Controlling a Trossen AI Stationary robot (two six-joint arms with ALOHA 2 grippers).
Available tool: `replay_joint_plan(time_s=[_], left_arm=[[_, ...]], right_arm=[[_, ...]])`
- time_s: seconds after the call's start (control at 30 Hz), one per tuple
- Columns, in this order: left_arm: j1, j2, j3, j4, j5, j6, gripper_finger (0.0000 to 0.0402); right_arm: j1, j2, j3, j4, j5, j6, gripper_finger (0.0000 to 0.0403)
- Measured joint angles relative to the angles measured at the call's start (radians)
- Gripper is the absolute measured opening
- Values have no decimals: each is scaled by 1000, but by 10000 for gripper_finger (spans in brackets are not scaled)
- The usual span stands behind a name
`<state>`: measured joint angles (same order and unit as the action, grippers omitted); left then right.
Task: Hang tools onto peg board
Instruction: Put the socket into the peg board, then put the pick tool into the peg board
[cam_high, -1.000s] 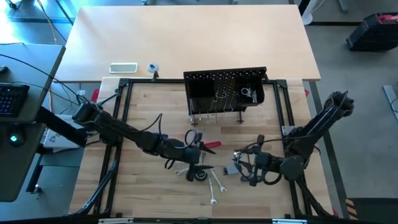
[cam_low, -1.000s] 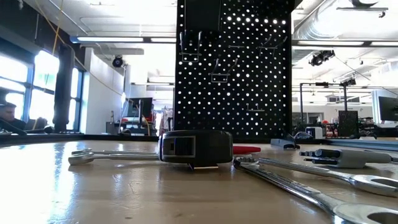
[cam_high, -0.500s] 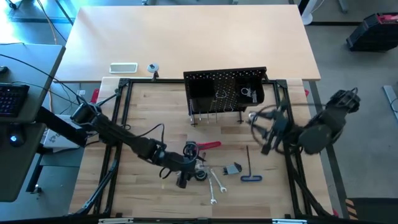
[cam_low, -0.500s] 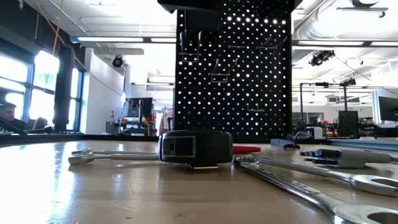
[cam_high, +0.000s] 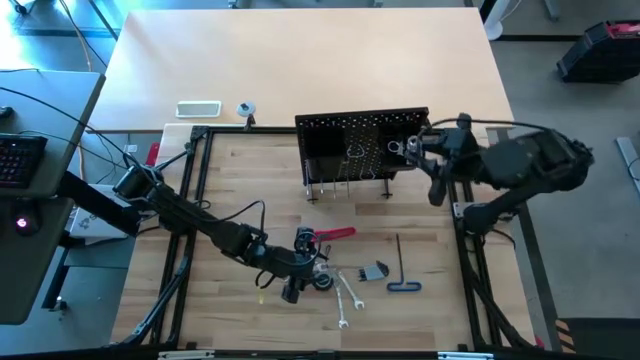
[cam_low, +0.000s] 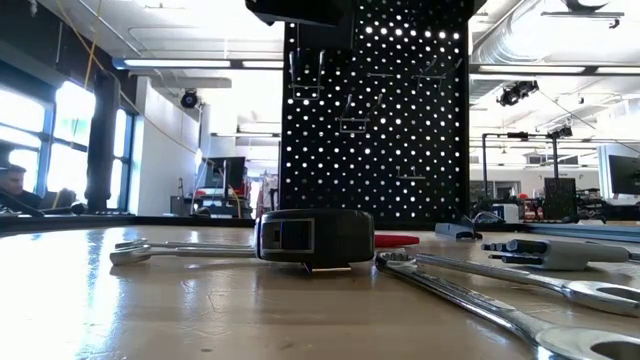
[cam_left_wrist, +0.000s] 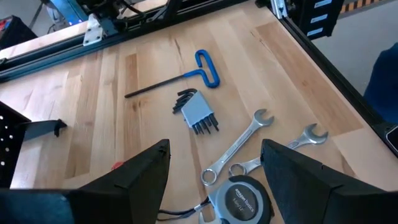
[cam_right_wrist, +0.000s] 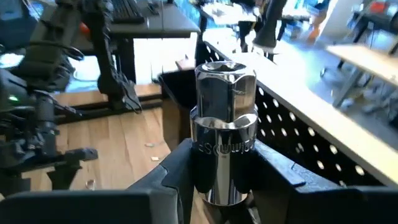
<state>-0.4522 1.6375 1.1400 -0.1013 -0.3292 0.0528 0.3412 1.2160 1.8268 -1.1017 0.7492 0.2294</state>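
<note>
The black peg board stands upright at the table's far side, with small silver pieces hanging on it; it also shows in the low view. My right gripper is up at the board's right end, shut on a silver socket bit. My left gripper is open over a black tape measure without touching it. Two silver wrenches, a hex key set, the blue-ended L key and the red-handled tool lie flat on the table. My right gripper pinches the socket bit's lower part between its two fingers. The bit stands upright across the fingers, its open end pointing up. It is lifted clear of the table, close to the peg board's face.
A black tubular frame borders the wooden work area. The tape measure and the wrenches lie in the near middle of the table. A white tray lies beyond the frame at the far left.
My right gripper has risen from the table beside the hex key set and gone toward the far edge, to the peg board's right end. The L key it covered now shows. My left gripper has shifted a little toward the near edge, over the tape measure.
</note>
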Motion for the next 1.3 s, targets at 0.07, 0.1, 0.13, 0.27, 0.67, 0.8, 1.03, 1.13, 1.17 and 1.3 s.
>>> replay_joint_plan(time_s=[0.07,0.1,0.13,0.27,0.67,0.8,1.03,1.13,1.17,1.3], left_arm=[[0,0,0,0,0,0,245],[0,0,0,0,0,0,245],[0,0,0,0,0,0,245],[2,0,0,-1,0,0,245],[8,0,0,-6,1,-8,245],[8,0,0,-12,1,-15,245],[8,0,0,-12,1,-14,245],[8,0,0,-12,1,-12,245],[8,0,0,-12,1,-11,245],[8,0,0,-12,1,-15,245]], right_arm=[[-54,0,7,-43,-50,22,113],[-81,0,9,-62,-73,32,113],[-106,0,9,-84,-95,43,113],[-197,4,9,-145,-176,74,113],[-363,49,8,-216,-369,109,113],[-388,48,8,-236,-385,130,113],[-390,46,8,-253,-384,164,157],[-390,45,8,-253,-383,166,180],[-390,45,8,-254,-383,166,182],[-389,45,8,-252,-383,157,180]])
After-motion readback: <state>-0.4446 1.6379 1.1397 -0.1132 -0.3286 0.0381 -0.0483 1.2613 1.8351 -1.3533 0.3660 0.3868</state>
